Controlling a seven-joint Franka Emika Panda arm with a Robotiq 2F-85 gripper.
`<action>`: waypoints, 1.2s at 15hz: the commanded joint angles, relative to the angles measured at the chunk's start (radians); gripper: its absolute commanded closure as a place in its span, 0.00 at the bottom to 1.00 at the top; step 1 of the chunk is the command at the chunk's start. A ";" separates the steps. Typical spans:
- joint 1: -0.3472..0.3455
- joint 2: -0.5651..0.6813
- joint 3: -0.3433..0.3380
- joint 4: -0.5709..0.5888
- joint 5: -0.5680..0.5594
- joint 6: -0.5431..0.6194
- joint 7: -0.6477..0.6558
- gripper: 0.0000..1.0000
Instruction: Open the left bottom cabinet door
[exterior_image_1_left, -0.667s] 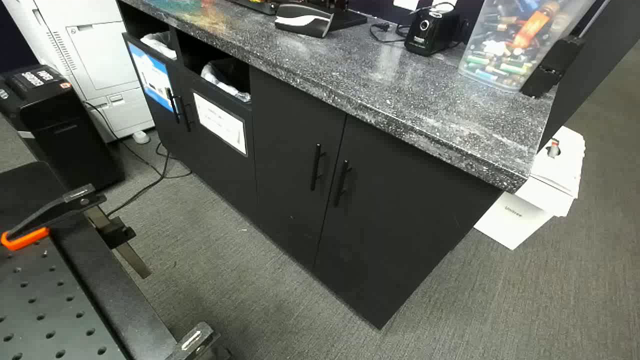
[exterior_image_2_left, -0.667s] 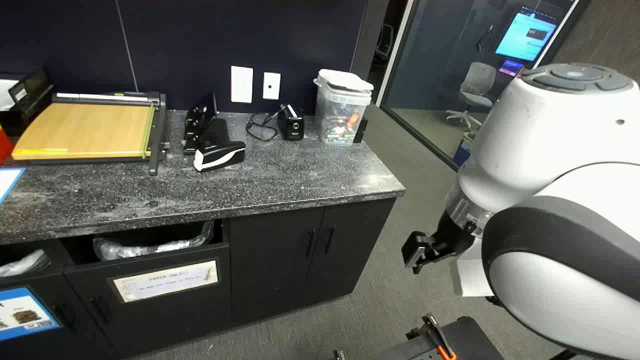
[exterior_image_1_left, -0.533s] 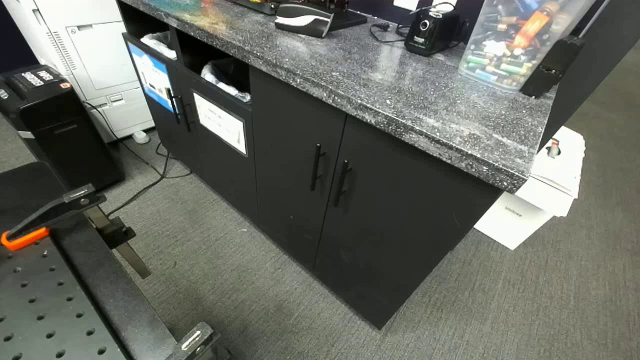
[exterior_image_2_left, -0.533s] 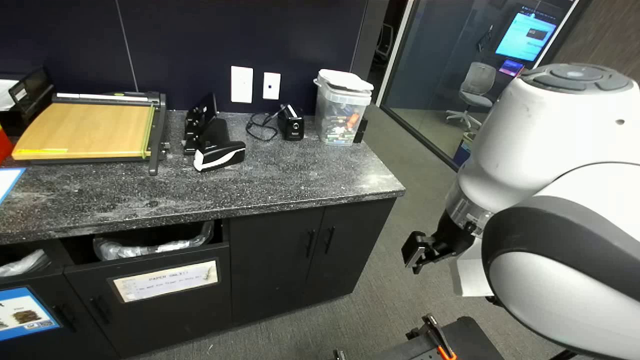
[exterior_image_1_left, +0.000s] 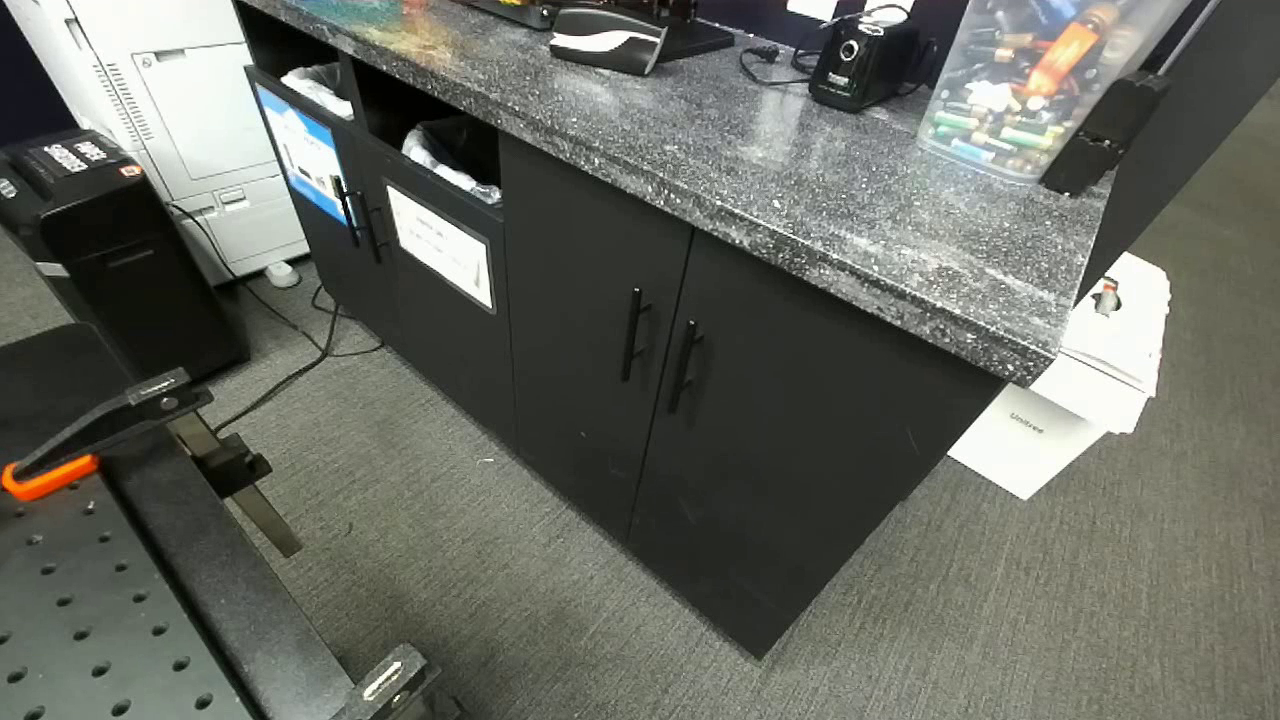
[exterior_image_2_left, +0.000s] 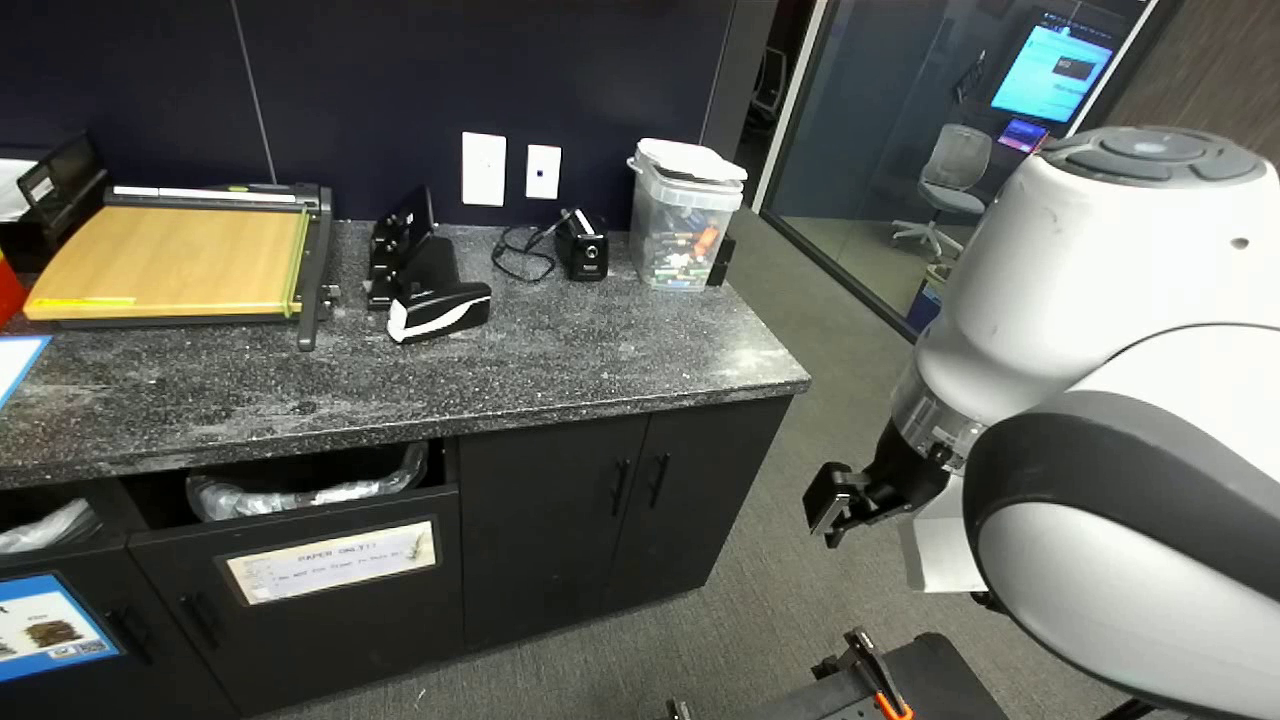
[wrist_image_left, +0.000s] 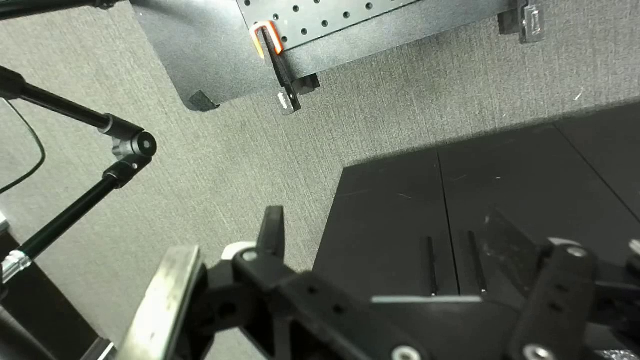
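The left bottom cabinet door is a tall matte-black panel, shut flush, in both exterior views (exterior_image_1_left: 575, 300) (exterior_image_2_left: 535, 530). Its slim vertical bar handle (exterior_image_1_left: 632, 335) is near its right-hand edge; the handle also shows in an exterior view (exterior_image_2_left: 621, 487). The wrist view is upside down, with this door (wrist_image_left: 520, 175) and its handle (wrist_image_left: 477, 262) on the right, partly behind a finger. The twin black door (exterior_image_1_left: 790, 460) stands beside it, also shut. My gripper (exterior_image_2_left: 832, 510) is open and empty, right of the cabinet and apart from it. Its spread fingers show in the wrist view (wrist_image_left: 387, 232).
A speckled countertop (exterior_image_2_left: 560, 370) overhangs the doors. Bin fronts with signs (exterior_image_2_left: 330, 560) are left of the door. A perforated table (exterior_image_1_left: 100, 600) with clamps (exterior_image_1_left: 390, 680) stands in front of the cabinet. A white box (exterior_image_1_left: 1090, 350) is on the floor beyond the cabinet's right end.
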 joint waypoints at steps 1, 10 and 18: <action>-0.032 0.160 -0.008 0.094 -0.032 0.098 0.024 0.00; -0.231 0.699 0.111 0.324 -0.230 0.478 0.190 0.00; -0.057 1.209 -0.040 0.631 -0.745 0.571 0.608 0.00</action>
